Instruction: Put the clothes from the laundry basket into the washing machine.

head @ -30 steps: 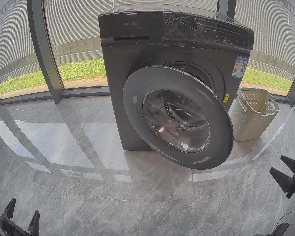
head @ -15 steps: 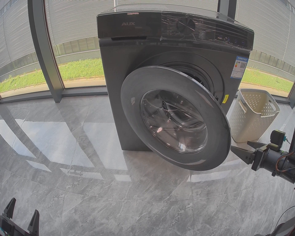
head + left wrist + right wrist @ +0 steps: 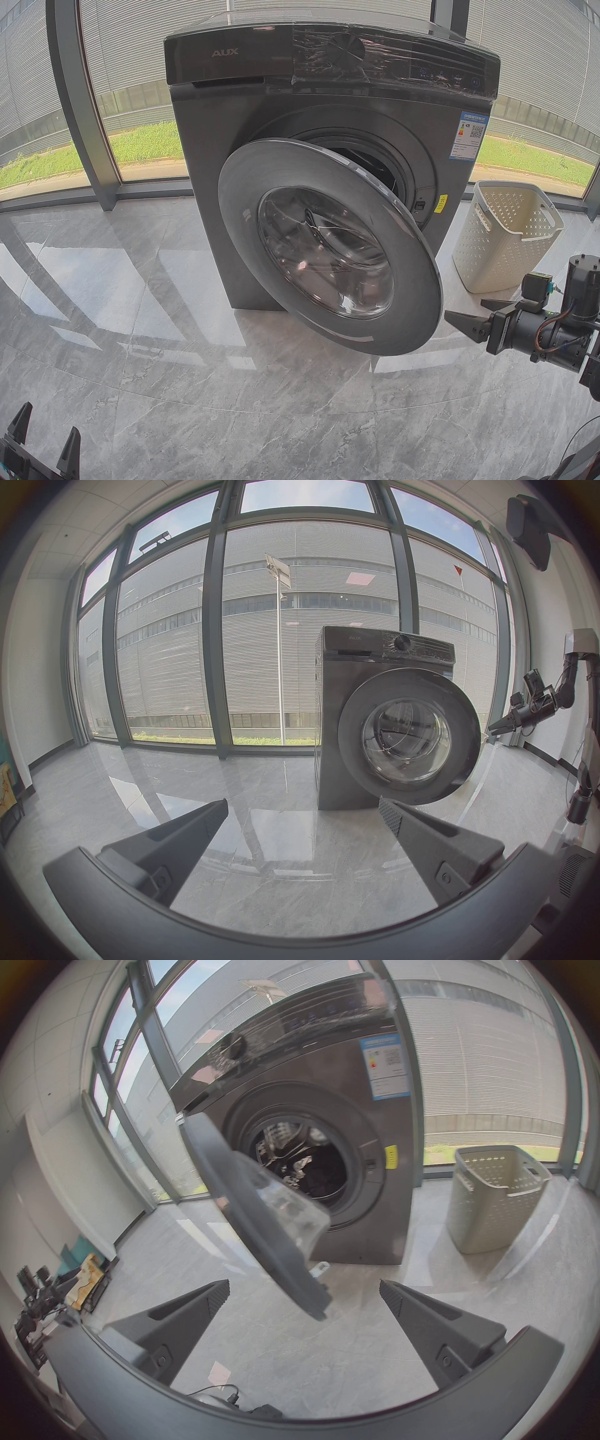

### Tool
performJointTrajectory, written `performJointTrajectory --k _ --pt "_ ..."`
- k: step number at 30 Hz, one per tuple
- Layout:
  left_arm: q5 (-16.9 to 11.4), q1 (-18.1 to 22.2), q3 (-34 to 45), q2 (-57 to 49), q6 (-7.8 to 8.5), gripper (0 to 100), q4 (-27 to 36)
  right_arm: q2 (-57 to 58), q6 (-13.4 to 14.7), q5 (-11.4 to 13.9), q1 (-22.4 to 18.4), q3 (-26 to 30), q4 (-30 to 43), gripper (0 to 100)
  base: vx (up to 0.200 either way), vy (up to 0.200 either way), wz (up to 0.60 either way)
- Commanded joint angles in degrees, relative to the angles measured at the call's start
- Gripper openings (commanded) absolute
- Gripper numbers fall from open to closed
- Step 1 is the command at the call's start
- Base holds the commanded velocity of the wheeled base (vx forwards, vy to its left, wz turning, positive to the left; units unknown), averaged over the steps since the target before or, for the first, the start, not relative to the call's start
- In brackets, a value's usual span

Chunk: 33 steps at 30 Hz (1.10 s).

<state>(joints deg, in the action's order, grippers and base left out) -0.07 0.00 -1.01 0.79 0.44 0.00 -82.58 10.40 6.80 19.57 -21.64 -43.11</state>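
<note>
Some clothes (image 3: 301, 1170) lie inside the open washing machine (image 3: 369, 1235).

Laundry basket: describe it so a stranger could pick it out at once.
Find the dark grey front-loading washing machine standing before the tall windows, its round door swung open. On the floor to its right stands the cream plastic laundry basket, the only pale, hole-perforated, open-topped container.

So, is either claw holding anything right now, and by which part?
Nothing is held. The left claw and the right claw are both open and empty.
</note>
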Motion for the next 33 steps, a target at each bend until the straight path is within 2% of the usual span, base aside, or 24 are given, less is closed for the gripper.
performJointTrajectory --k 1,6,11,15,16,17,26,29,32,33 --pt "0.0 0.0 0.8 -0.8 -0.09 100 0.0 -0.9 0.0 0.1 0.3 0.0 0.0 100 0.2 0.0 0.0" --pt "0.0 0.0 0.8 -0.8 -0.09 100 0.0 -2.1 0.0 0.1 0.7 -0.5 -0.1 100 0.2 0.0 0.0" --pt "0.0 0.0 0.8 -0.8 -0.26 100 0.0 -4.5 0.1 -0.2 1.8 -1.1 -1.3 100 0.0 0.0 0.0" --pt "0.0 0.0 0.8 -0.8 -0.61 100 0.0 -6.5 0.3 -3.9 0.5 -1.6 -6.6 100 0.0 0.0 0.0" --pt "0.0 0.0 0.8 -0.8 -0.61 100 0.0 -6.5 0.3 -3.9 0.5 -1.6 -6.6 100 0.0 0.0 0.0" --pt "0.0 0.0 0.8 -0.8 -0.61 100 0.0 -6.9 0.1 -5.0 -0.8 -1.7 -7.3 100 0.0 0.0 0.0" --pt "0.0 0.0 0.8 -0.8 -0.35 100 0.0 -6.0 0.5 -6.3 -7.3 -2.2 -7.7 100 0.0 0.0 0.0" --pt "0.1 0.0 0.8 -0.8 -0.26 100 0.0 -5.0 0.4 -6.2 -7.2 -1.6 -7.6 100 0.0 0.0 0.0" --pt "0.2 0.0 0.8 -0.8 -0.18 100 0.0 -1.7 -0.4 -5.7 -5.2 2.0 -7.1 100 0.0 -0.133 0.0" --pt "0.1 0.0 0.8 -0.8 -0.18 100 0.0 -0.3 -0.8 -5.7 -3.3 3.9 -6.7 0 0.0 -0.2 0.0"
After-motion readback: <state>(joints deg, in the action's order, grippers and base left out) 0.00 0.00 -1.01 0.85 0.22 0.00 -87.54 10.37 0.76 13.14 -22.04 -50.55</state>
